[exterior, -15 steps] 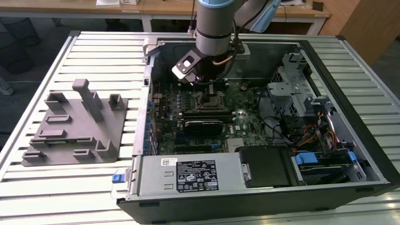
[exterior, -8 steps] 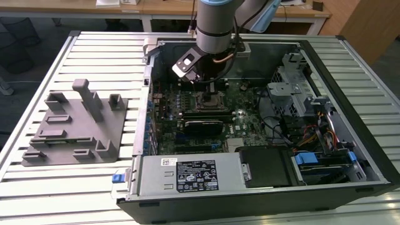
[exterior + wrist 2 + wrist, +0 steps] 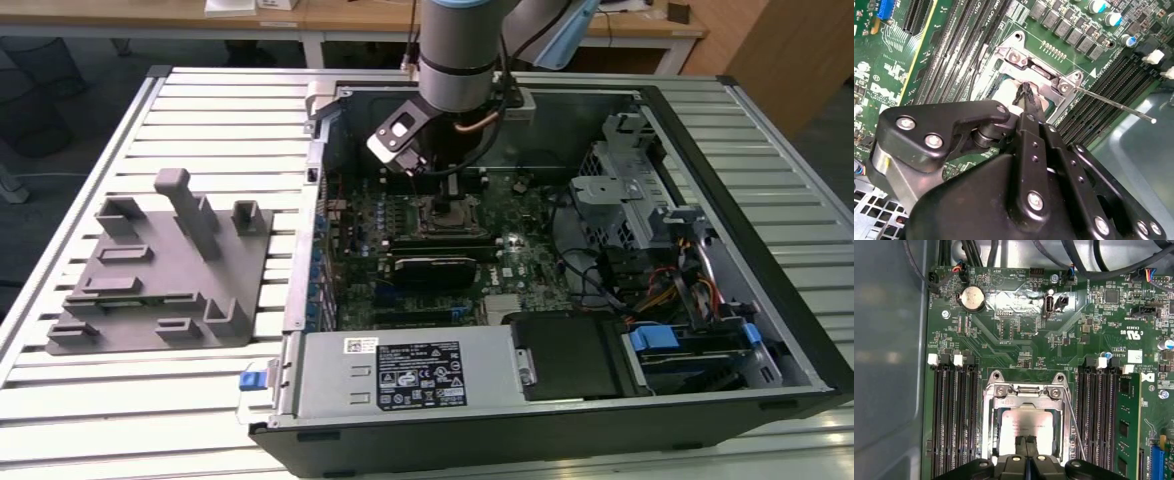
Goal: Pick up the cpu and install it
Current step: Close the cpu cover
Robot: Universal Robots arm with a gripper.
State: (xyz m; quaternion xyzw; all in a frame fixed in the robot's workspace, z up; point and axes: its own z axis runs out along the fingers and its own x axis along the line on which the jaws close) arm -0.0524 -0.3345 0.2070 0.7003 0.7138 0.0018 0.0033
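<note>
The cpu [image 3: 1026, 421], a flat square chip with a shiny silver top, lies flat inside the metal socket frame [image 3: 1026, 391] on the green motherboard. My gripper [image 3: 1026, 442] hangs directly over it with both black fingers pressed together, their tips at the chip's top face. In the second wrist view the thin fingertips [image 3: 1026, 97] meet over the pale cpu [image 3: 1003, 92] beside the socket bracket [image 3: 1044, 75]. In the exterior view the gripper [image 3: 454, 187] reaches down into the open computer case above the socket [image 3: 447, 215].
Black memory slots [image 3: 954, 415] flank the socket on both sides. The thin socket lever wire [image 3: 1114, 102] sticks out sideways. A grey fixture plate with upright posts [image 3: 160, 270] sits on the table at the exterior view's left. The power supply [image 3: 400, 372] and drive cage [image 3: 627, 190] crowd the case.
</note>
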